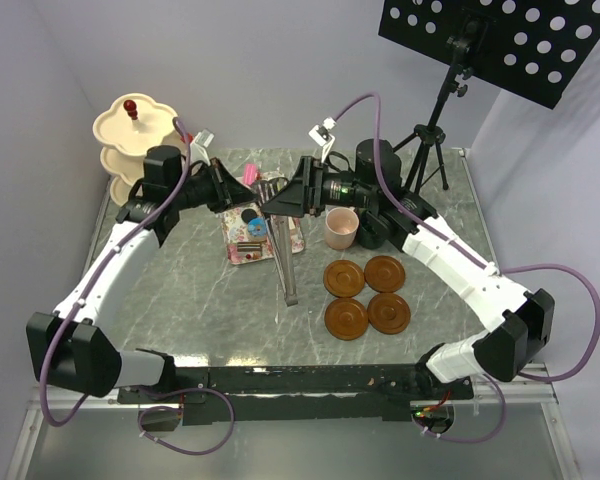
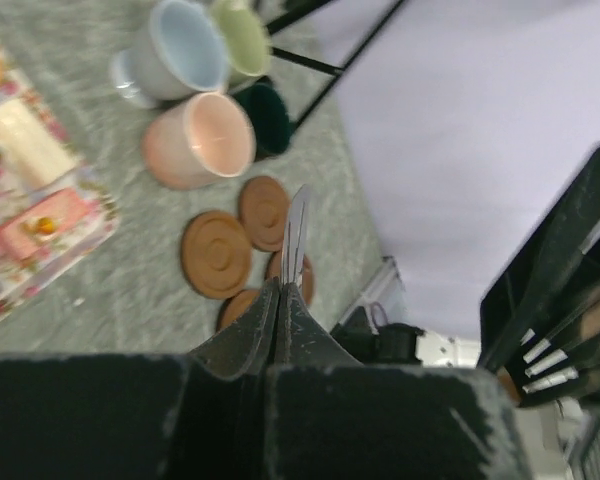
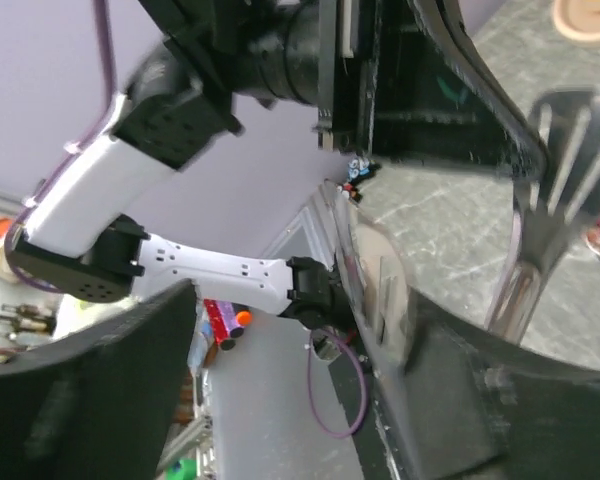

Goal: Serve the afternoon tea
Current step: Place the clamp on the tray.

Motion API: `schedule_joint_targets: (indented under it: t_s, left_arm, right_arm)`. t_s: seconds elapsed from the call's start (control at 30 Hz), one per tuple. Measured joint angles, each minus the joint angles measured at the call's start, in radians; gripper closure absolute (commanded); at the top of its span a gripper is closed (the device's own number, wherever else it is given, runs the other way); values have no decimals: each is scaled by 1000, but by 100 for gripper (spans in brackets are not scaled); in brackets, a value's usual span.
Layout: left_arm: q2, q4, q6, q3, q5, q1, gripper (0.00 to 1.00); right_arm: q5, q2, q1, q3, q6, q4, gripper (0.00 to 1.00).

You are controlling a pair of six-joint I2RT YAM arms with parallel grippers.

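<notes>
The cream 3-tier stand [image 1: 130, 135] sits at the table's back-left corner. The left gripper [image 2: 283, 298] is clamped on the metal tongs [image 1: 286, 262], above the floral tray [image 1: 232, 250] of toy cakes [image 2: 42, 218]. The right gripper [image 1: 288, 197] stands wide beside the tongs. Further right is a pink mug [image 1: 340, 230], with 4 brown saucers [image 1: 345, 278] in a square in front of it.

Your table layout:
Stand [image 1: 130, 140] back-left, tray [image 1: 242, 240] mid-table, tongs [image 1: 286, 265] held above it, mugs [image 2: 198, 140] behind the saucers [image 1: 345, 279].
</notes>
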Motion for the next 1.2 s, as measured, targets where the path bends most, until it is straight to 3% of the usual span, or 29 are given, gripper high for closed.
schedule_joint_targets:
  t_s: [0.23, 0.53, 0.77, 0.93, 1.07, 1.17, 1.2]
  left_arm:
    - [62, -262, 110, 139, -208, -12, 99]
    - [179, -453, 244, 134, -460, -117, 99]
    - [376, -542, 293, 204, -606, -165, 99]
    - [477, -568, 316, 289, -678, -190, 70]
    - [503, -576, 333, 304, -722, -204, 38]
    - [502, -578, 338, 304, -743, -213, 23]
    - [502, -578, 338, 304, -748, -217, 13]
  right_arm:
    - [133, -56, -12, -48, -136, -143, 2]
    - [475, -158, -12, -141, -185, -354, 2]
    - [552, -232, -13, -202, -150, -373, 2]
    - [579, -279, -13, -249, -127, -387, 1]
    - [594, -300, -13, -254, -117, -398, 1]
    - [605, -308, -14, -254, -115, -404, 1]
    - [610, -309, -13, -254, -113, -407, 1]
